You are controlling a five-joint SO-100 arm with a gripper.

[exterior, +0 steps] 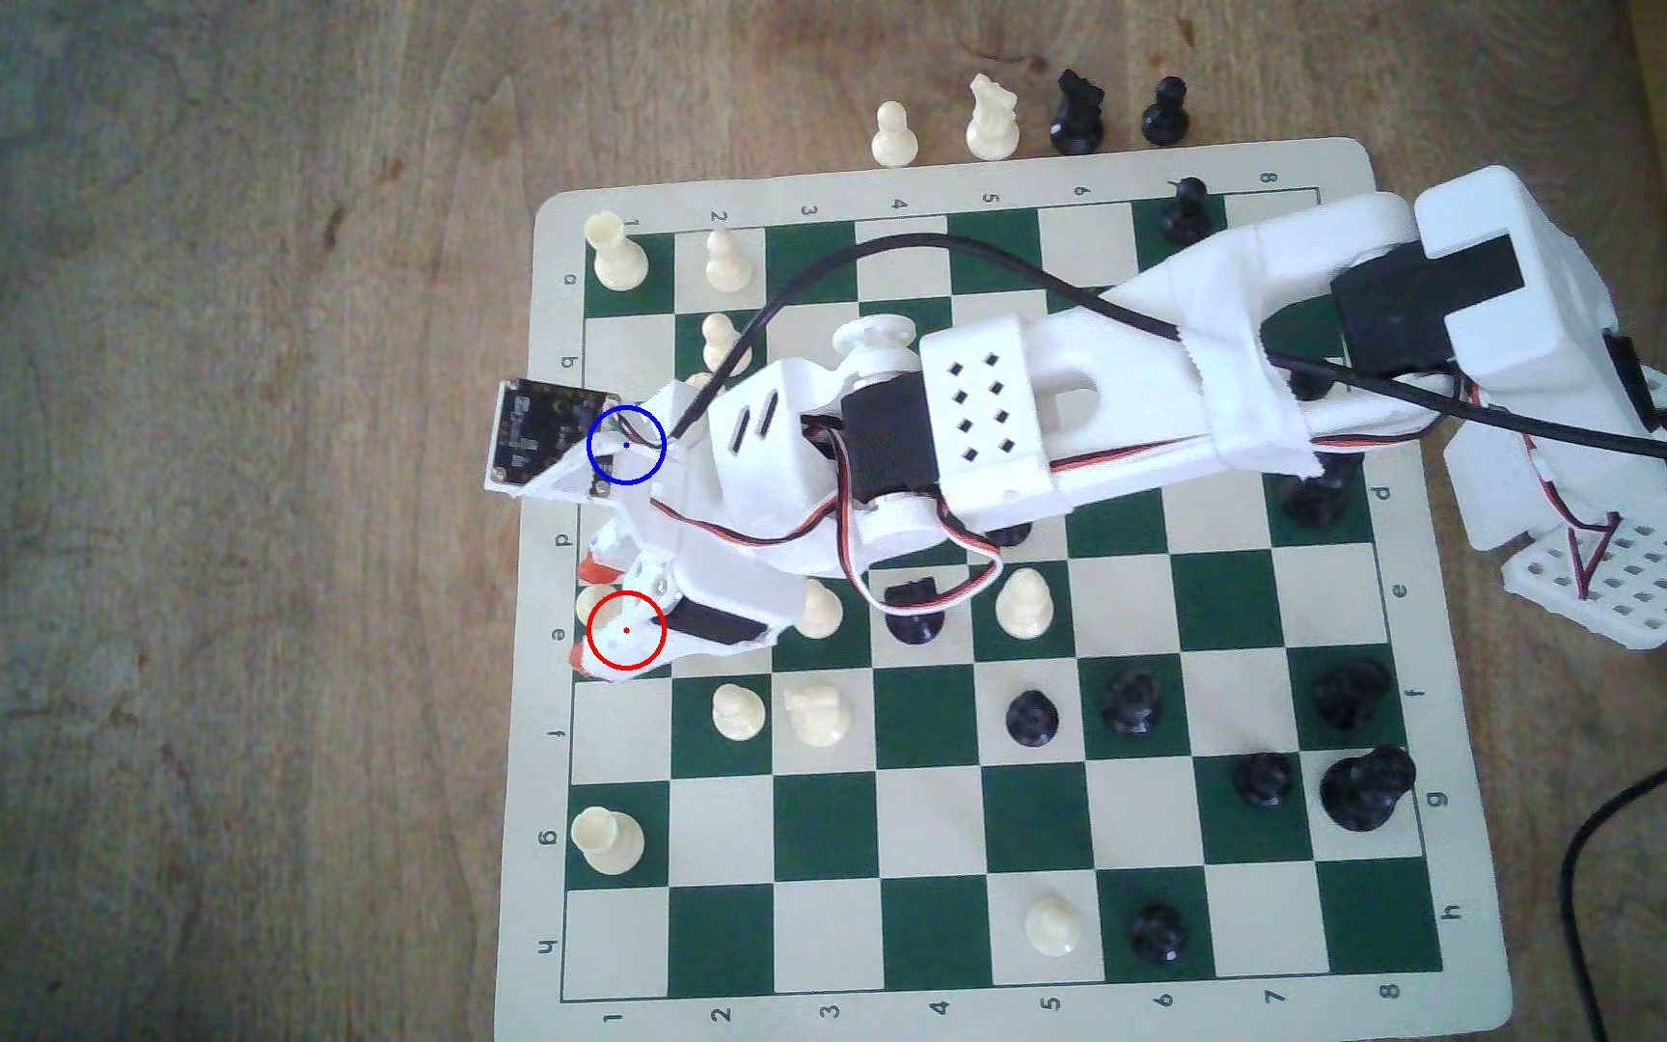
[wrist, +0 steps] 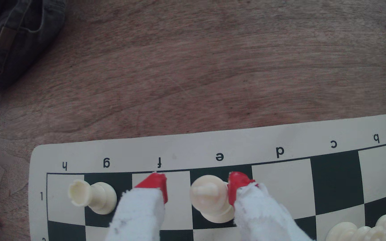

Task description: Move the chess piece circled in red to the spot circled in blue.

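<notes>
In the wrist view, a cream rook (wrist: 92, 197) stands on g1. Next comes the pincer (wrist: 197, 190), its red-tipped fingers (wrist: 157, 186) part open. The tall cream piece (wrist: 211, 199) stands upright on dark e1 between them; one red tip lies against its side, the other is apart over f1. Further along, c1 (wrist: 336, 180) is a bare dark square.

In the exterior view, the board (exterior: 910, 1017) lies on a wooden tabletop (exterior: 208, 601). The blue ring (exterior: 626, 445) falls on the arm's camera mount, which covers the square beneath. The red ring (exterior: 626, 629) sits over the pincer (exterior: 585, 611) at the board's left edge. A white arm (exterior: 1010, 411) reaches in from the right.
</notes>
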